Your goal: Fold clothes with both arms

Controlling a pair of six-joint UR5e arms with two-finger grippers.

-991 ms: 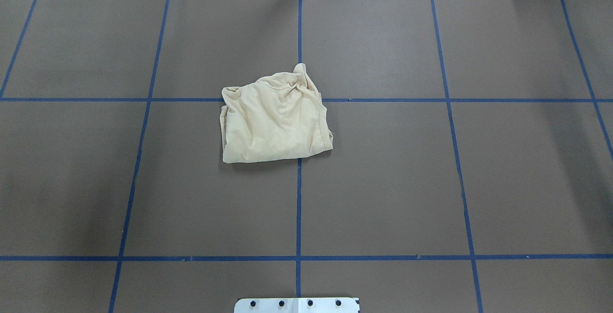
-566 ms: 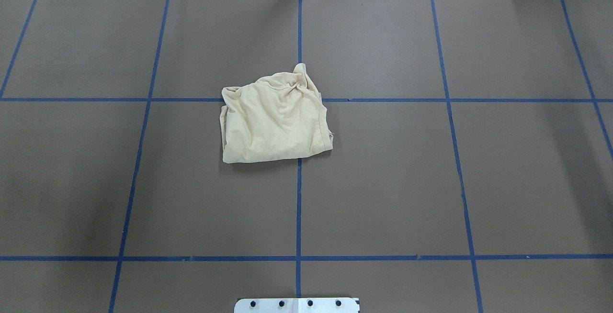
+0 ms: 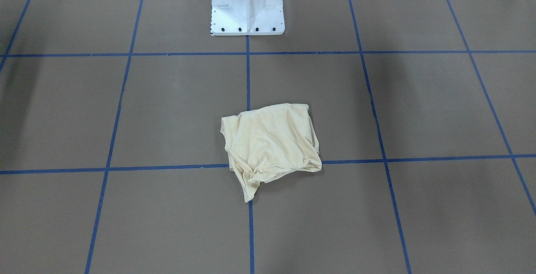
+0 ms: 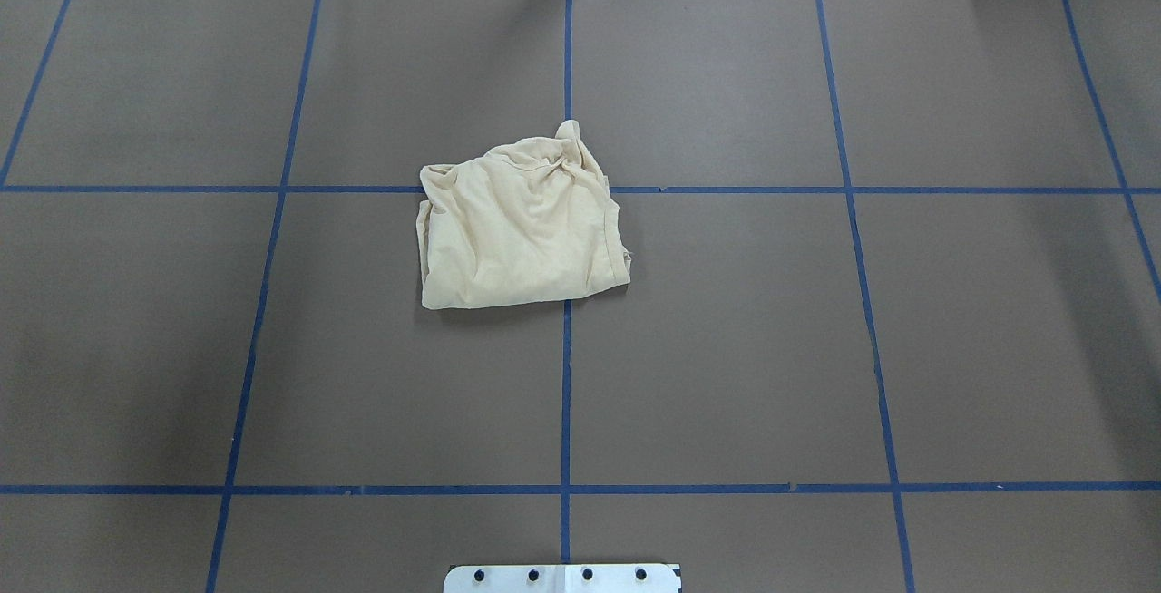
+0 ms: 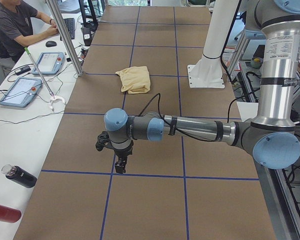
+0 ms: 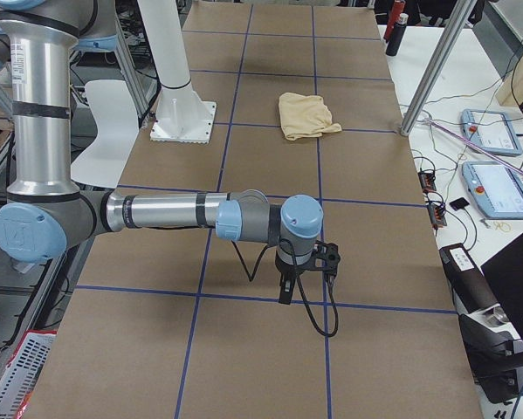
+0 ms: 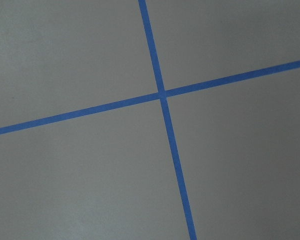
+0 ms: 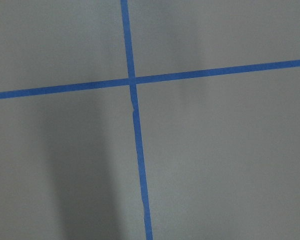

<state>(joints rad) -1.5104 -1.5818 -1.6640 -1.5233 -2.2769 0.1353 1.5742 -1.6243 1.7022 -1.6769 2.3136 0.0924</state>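
The clothes [image 4: 521,230] are one pale cream-yellow shirt lying crumpled in a rough square near the table's middle, also seen in the front view [image 3: 272,144] and both side views [image 5: 134,79] [image 6: 305,113]. No print shows. The left arm [image 5: 190,129] reaches low over the table far from the shirt, its black gripper [image 5: 120,165] pointing down above a blue tape line. The right arm [image 6: 165,212] does the same at the other end, its gripper [image 6: 285,292] also over tape. Whether either gripper is open or shut I cannot tell. Both wrist views show only brown table and blue tape crosses.
The white pedestal base [image 3: 247,6] stands at the robot's edge of the table. A seated person [image 5: 14,25] works at a side desk with control tablets [image 5: 19,91] and bottles [image 5: 19,176]. Metal poles [image 5: 64,35] [image 6: 436,70] rise at the far table edge.
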